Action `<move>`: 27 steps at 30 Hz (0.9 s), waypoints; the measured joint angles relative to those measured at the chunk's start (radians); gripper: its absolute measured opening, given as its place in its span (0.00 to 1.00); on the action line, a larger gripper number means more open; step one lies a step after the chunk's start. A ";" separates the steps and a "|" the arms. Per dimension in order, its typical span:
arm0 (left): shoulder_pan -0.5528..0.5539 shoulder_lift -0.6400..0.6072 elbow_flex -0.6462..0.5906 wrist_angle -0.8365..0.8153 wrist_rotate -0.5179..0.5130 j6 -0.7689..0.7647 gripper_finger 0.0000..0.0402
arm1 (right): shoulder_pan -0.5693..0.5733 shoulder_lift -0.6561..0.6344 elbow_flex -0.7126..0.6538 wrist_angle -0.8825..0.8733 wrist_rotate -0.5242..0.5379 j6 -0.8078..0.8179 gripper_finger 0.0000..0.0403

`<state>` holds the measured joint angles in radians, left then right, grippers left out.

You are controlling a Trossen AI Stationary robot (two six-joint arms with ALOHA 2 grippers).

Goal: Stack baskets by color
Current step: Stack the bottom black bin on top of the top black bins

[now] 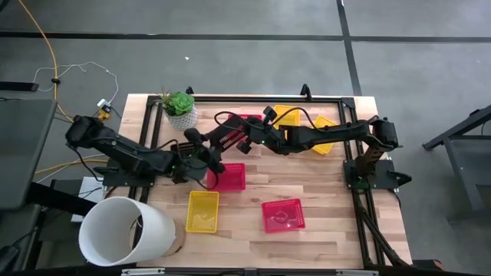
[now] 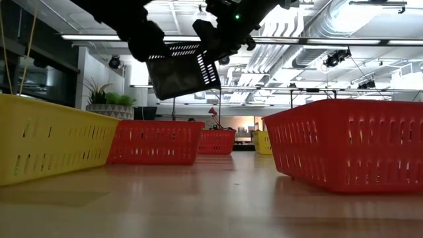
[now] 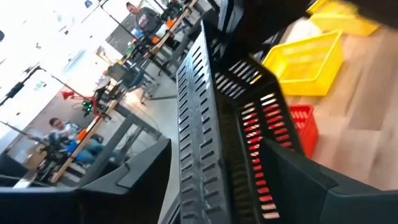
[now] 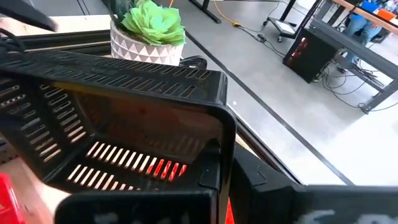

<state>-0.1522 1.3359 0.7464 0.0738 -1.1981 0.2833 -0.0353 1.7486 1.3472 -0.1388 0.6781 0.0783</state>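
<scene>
A black basket (image 1: 228, 138) hangs tilted above the table's middle, high in the low view (image 2: 184, 71). My right gripper (image 1: 247, 140) is shut on it from the right. My left gripper (image 1: 209, 158) is open at the basket's left side, with one long latticed wall (image 3: 198, 124) between its fingers. On the table sit a pink-red basket (image 1: 228, 176), a yellow one (image 1: 202, 211) and another pink-red one (image 1: 282, 215). Yellow baskets (image 1: 307, 126) and a pink-red one (image 1: 249, 120) lie at the far side. My right gripper holds the black basket by a wall's rim near a corner (image 4: 214, 146), coming level from the table's right. The fingers' place on it is mostly hidden by the gripper itself. The basket is lifted clear of the table and tipped. Whether my left gripper's open fingers touch the wall, I cannot tell.
A large white bucket (image 1: 126, 230) lies at the near left corner. A white pot with a green plant (image 1: 182, 111) stands at the far left. A black frame (image 1: 322, 97) runs along the far and right edges. Bare wood (image 1: 337, 192) shows at the near right.
</scene>
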 joint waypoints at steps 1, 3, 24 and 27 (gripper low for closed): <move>0.009 0.004 0.000 -0.001 0.000 0.000 0.57 | 0.000 0.000 0.000 0.000 0.000 0.001 0.00; 0.024 0.004 0.000 0.000 0.000 0.000 0.56 | 0.000 0.000 0.000 -0.001 0.000 0.001 0.00; 0.019 0.001 0.000 -0.002 -0.007 0.061 0.00 | 0.019 -0.059 0.001 -0.047 -0.033 0.017 0.21; 0.019 -0.007 0.000 -0.005 -0.019 0.070 0.00 | 0.038 -0.108 0.002 -0.093 -0.024 0.001 0.38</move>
<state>-0.1329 1.3285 0.7462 0.0690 -1.2175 0.3529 0.0024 1.6407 1.3487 -0.2322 0.6543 0.0789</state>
